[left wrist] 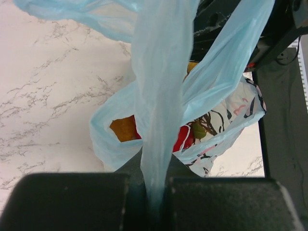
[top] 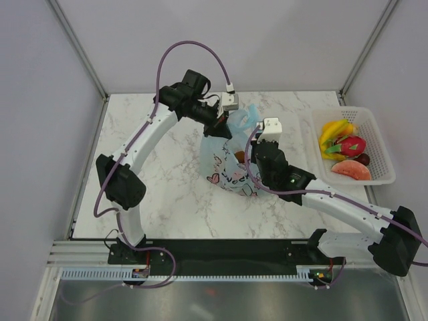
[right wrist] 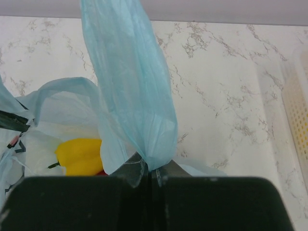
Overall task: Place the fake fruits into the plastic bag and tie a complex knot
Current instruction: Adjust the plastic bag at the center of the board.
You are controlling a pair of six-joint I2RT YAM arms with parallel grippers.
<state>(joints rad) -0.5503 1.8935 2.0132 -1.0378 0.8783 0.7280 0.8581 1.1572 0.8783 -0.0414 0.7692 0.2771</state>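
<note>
Both grippers are pressed shut on the bag's handles: the left gripper (left wrist: 153,190) pinches one handle (left wrist: 161,96), the right gripper (right wrist: 150,175) the other handle (right wrist: 132,96). The bag (top: 224,172) sits mid-table (top: 160,194) between them with some fruits (right wrist: 79,155) inside; more lie in the basket (top: 382,150) at right. For a good knot, hold both handles taut, cross them low over the mouth, and pull sideways rather than up, so nothing spills.

Open tabletop (top: 167,190) left of plastic bag (top: 224,167); basket (top: 383,150) at far right.
</note>
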